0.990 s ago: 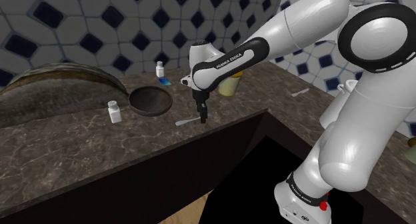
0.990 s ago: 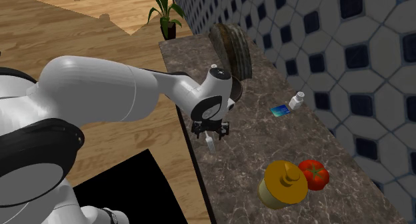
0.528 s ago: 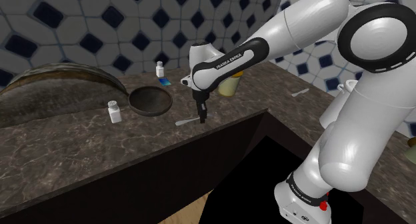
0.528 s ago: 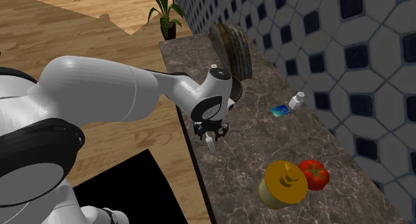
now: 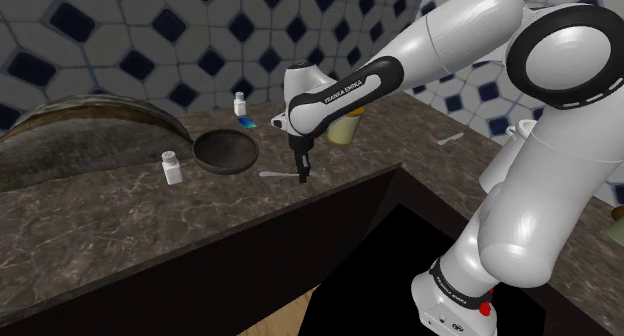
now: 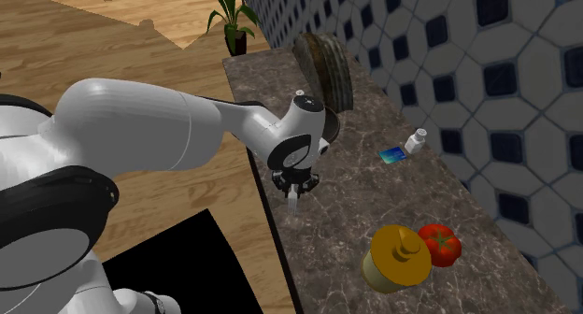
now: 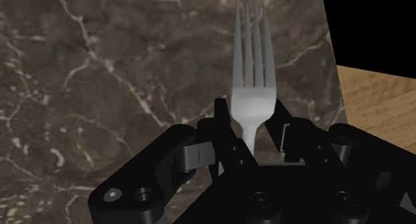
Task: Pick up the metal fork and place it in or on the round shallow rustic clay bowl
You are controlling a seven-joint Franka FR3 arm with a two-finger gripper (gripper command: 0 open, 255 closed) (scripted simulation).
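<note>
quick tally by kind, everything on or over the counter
fork: 1
other utensil: 1
white bottles: 2
bowl: 1
big round dish: 1
tomato: 1
yellow lidded pot: 1
blue card: 1
total: 9, skipping part-hidden bits behind the arm

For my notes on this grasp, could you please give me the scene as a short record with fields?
fork: grey metal, clasped by its handle, tines pointing away from the hand
gripper: shut on the fork, over the dark veined countertop near its edge
lift: cannot tell whether the fork is clear of the counter
bowl: dark, round, shallow, empty, to the shoulder view's left of the gripper
nearby: white bottle beside the bowl; yellow jar next to a tomato
</note>
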